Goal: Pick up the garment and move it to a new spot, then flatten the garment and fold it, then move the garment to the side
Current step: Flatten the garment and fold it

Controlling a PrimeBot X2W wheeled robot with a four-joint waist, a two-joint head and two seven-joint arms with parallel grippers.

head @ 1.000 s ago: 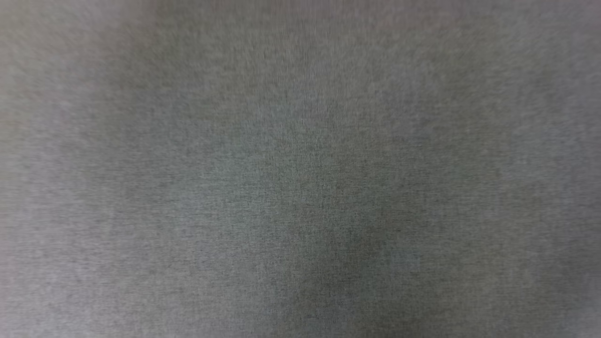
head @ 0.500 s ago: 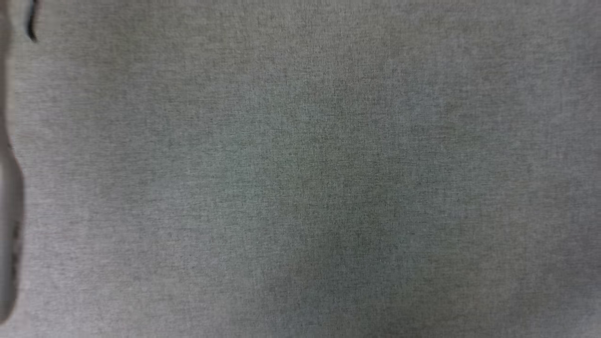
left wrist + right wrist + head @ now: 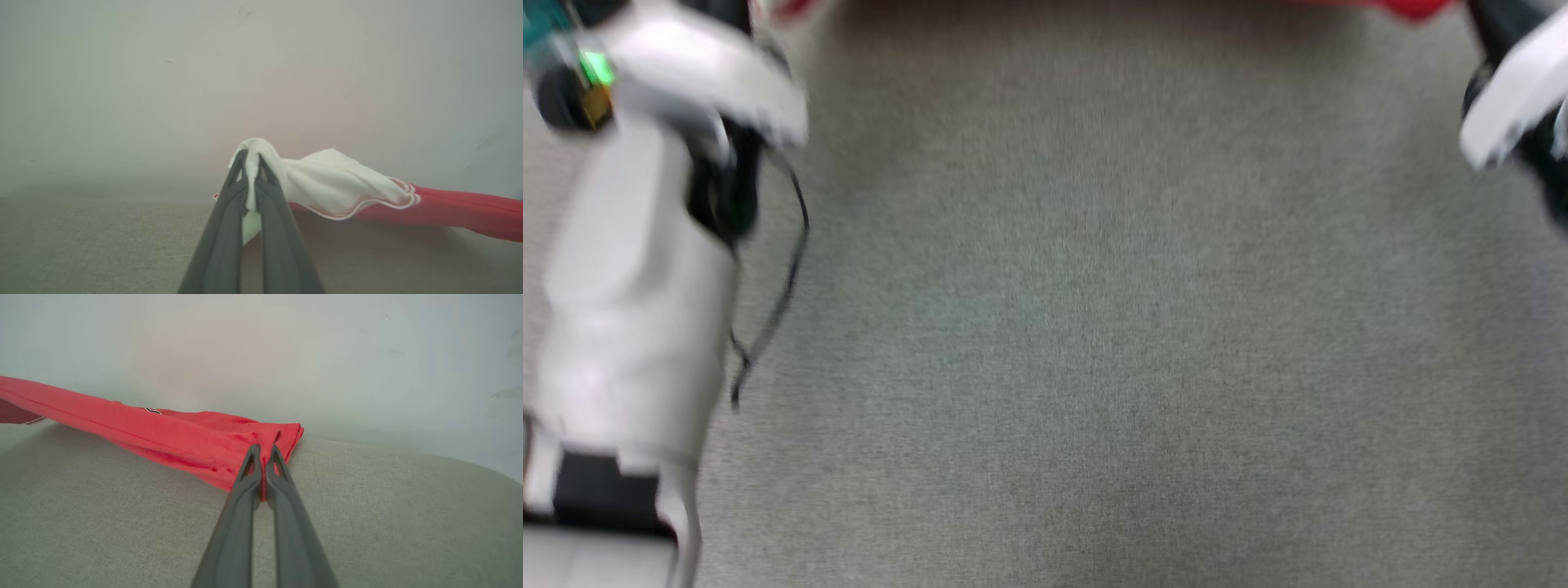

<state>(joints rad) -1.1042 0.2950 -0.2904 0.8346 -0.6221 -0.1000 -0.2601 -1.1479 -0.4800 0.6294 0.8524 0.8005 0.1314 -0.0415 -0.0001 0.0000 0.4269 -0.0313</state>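
Since half a second ago the head camera has shifted: left forearm point(image 3: 637, 310) and right forearm point(image 3: 1515, 98) now show at its sides. The left gripper point(image 3: 252, 157) is closed tight on the shirt point(image 3: 335, 183) at its white sleeve, and the right gripper point(image 3: 263, 451) is pinched on a red edge. The shirt is stretched between them, along the far edge of the grey fabric surface point(image 3: 1094, 327).

Bench point(image 3: 1094, 327): covered in heathered grey woven cloth, the weave fine and even; the head view is soft with blur. In the right wrist view its far edge curves away in a rounded corner point(image 3: 470, 467). Behind it is a plain pale wall point(image 3: 122, 81), matte, with a few small dark scuffs point(image 3: 168, 62). Light is soft and diffuse, shadows weak. A faint pink cast point(image 3: 286, 110) lies on the wall.
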